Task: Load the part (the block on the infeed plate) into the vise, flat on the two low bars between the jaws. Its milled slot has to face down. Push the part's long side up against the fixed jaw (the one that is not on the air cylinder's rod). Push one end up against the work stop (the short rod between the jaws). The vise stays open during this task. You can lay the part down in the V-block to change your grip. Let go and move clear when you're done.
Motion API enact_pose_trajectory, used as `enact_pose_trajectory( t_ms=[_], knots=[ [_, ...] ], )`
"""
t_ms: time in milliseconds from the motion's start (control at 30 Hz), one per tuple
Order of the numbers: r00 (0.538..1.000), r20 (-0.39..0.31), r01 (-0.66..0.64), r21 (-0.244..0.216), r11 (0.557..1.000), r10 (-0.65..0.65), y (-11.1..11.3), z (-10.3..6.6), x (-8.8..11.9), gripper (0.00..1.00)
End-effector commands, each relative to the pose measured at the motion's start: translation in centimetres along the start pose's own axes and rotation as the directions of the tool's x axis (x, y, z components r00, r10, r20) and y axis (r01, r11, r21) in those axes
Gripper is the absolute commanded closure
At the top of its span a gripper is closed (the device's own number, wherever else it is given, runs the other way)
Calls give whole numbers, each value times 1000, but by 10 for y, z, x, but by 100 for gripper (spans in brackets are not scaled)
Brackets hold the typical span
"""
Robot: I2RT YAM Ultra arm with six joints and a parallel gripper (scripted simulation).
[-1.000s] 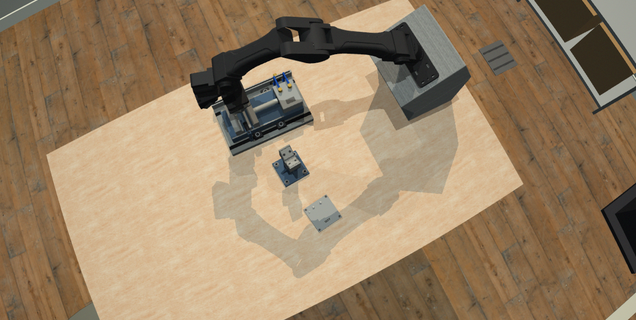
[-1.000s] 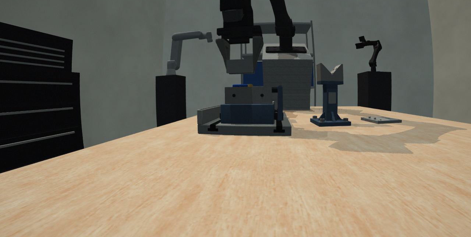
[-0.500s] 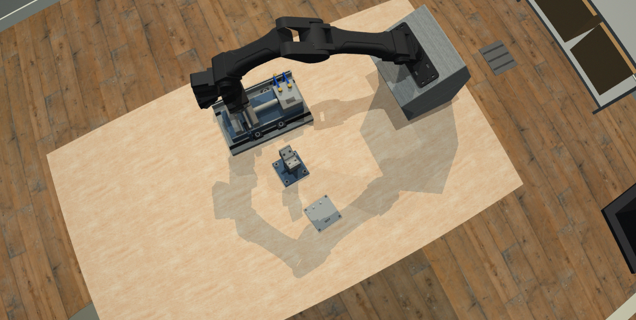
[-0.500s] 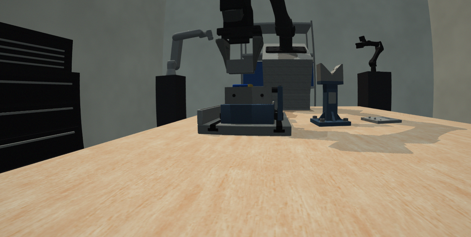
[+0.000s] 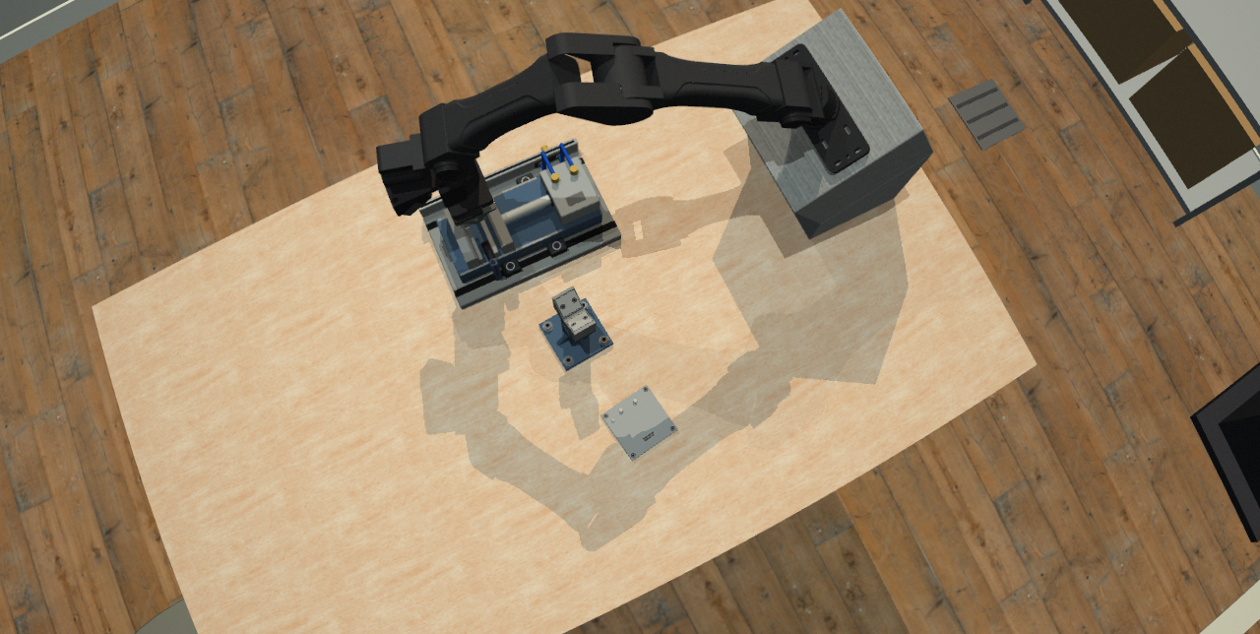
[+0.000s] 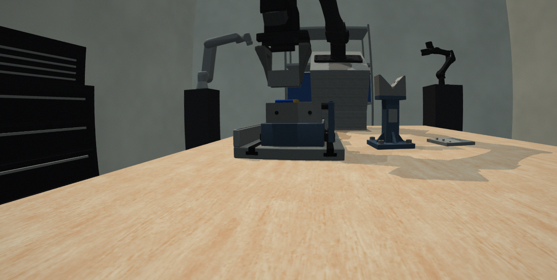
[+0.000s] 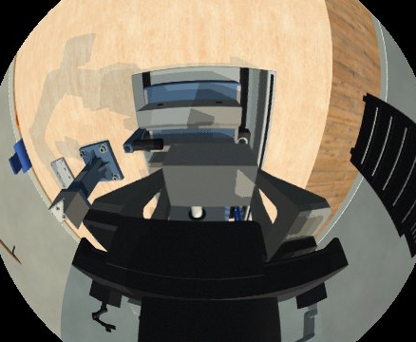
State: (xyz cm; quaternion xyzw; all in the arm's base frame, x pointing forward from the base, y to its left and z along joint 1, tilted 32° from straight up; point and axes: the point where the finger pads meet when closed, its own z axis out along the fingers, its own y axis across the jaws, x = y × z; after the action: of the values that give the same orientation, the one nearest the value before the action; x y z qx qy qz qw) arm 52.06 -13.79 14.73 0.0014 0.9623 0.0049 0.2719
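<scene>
My gripper (image 6: 285, 80) is shut on the part (image 6: 284, 77), a grey block, and holds it level in the air above the open vise (image 6: 288, 132). In the wrist view the part (image 7: 203, 177) sits across my two fingers, with the vise (image 7: 196, 102) below and ahead of it. The slot side of the part is hidden. The work stop (image 7: 143, 144) is a short dark rod at the left of the jaw gap. From above, my gripper (image 5: 475, 224) hangs over the fixed-jaw end of the vise (image 5: 520, 224), away from the air cylinder (image 5: 563, 189).
The V-block (image 5: 574, 326) stands on its blue base in front of the vise and also shows in the side view (image 6: 390, 115). The bare infeed plate (image 5: 639, 422) lies further out. The arm's grey pedestal (image 5: 837, 123) is at the back right.
</scene>
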Motion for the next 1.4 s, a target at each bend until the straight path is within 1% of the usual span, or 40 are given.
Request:
enact_pose_trajectory(
  t_ms=[0, 467, 533, 667, 767, 800, 900, 1367],
  knots=[
    [999, 48, 3, 16, 1000, -4, -2, -12, -14, 100],
    [1000, 27, 1, 9, 1000, -1, 0, -6, -6, 100],
    [999, 38, 3, 12, 1000, -4, 0, -9, -10, 100],
    [1000, 29, 2, 9, 1000, -3, 1, -7, -6, 100],
    [1000, 31, 2, 10, 1000, -3, 1, -8, -7, 100],
    [998, 58, 2, 20, 1000, -3, -3, -15, -17, 100],
    [998, 63, 3, 21, 1000, -5, -4, -16, -18, 100],
    [999, 35, 1, 12, 1000, -2, 0, -8, -7, 100]
  ],
)
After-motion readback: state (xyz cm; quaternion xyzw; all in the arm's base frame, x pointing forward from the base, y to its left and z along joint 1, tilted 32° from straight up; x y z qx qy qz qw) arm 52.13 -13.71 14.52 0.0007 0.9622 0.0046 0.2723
